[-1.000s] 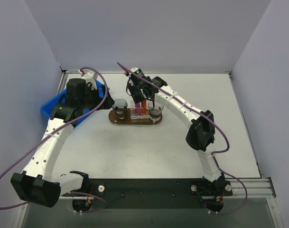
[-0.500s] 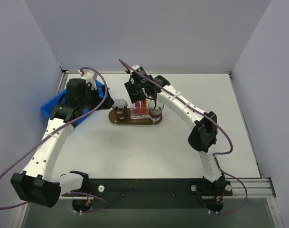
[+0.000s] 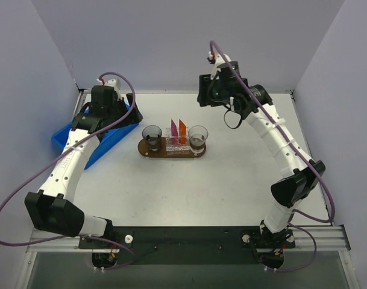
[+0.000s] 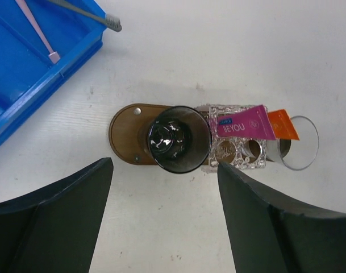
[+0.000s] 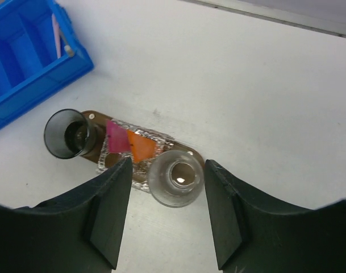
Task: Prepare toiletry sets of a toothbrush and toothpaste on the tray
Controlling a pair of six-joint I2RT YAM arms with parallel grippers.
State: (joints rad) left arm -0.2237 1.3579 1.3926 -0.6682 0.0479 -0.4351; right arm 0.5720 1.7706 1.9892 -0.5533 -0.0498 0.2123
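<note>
The dark-brown tray [image 3: 171,151] lies mid-table. It carries a dark cup [image 3: 152,137], a clear holder with a pink tube [image 3: 173,130] and the orange toothpaste [image 3: 182,128] standing in it, and a clear cup [image 3: 197,138]. My left gripper [image 3: 126,114] is open and empty, high to the tray's left; its view shows the tray [image 4: 124,132], the dark cup [image 4: 180,139] and the toothpaste [image 4: 283,125]. My right gripper [image 3: 205,95] is open and empty, high behind the tray; the clear cup [image 5: 175,177] and the toothpaste [image 5: 142,147] show between its fingers.
A blue bin [image 3: 87,138] stands left of the tray, under my left arm. In the left wrist view it holds a thin pink toothbrush [image 4: 39,31] and a grey one [image 4: 87,14]. White walls close the table at the back and sides.
My right gripper has left the orange tube standing in the holder and pulled up and back to the right. My left arm has swung toward the back.
</note>
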